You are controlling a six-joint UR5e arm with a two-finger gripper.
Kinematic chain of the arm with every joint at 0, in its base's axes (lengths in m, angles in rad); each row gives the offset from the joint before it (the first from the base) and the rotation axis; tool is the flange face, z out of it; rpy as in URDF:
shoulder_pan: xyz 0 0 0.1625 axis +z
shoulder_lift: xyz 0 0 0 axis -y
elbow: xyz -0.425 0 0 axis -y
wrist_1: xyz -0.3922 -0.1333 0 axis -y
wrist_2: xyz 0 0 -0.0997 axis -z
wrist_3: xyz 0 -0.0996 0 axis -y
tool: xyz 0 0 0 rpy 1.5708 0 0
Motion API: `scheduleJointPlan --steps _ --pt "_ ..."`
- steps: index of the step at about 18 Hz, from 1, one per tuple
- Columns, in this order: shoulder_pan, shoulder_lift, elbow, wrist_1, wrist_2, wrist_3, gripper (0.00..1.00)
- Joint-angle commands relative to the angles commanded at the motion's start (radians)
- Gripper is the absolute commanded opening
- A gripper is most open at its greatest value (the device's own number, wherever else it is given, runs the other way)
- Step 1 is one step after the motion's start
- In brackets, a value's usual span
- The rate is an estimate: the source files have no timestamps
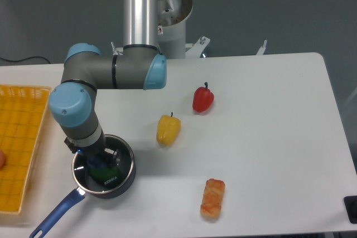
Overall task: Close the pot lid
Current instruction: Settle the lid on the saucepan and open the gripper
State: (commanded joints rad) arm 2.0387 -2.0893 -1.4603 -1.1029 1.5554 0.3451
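Note:
The dark pot (128, 175) stands near the table's front left, its long blue handle (54, 217) pointing toward the front edge. The glass pot lid (111, 180), with white lettering, lies level on the pot's rim. My gripper (99, 163) reaches straight down onto the lid, right at its blue knob (97, 163). The wrist and gripper body hide the fingers, so I cannot make out whether they hold the knob. Something green shows through the glass.
A yellow pepper (168, 129) and a red pepper (203, 98) lie right of the pot. A browned bread-like piece (212, 198) sits near the front edge. A yellow basket (22, 137) stands along the left edge.

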Motion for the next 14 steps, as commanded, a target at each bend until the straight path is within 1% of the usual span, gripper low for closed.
scheduleJointPlan --steps 2,14 --pt "0.000 0.000 -0.002 0.000 0.005 0.002 0.99" --pt "-0.005 0.014 0.000 0.003 0.017 0.005 1.00"
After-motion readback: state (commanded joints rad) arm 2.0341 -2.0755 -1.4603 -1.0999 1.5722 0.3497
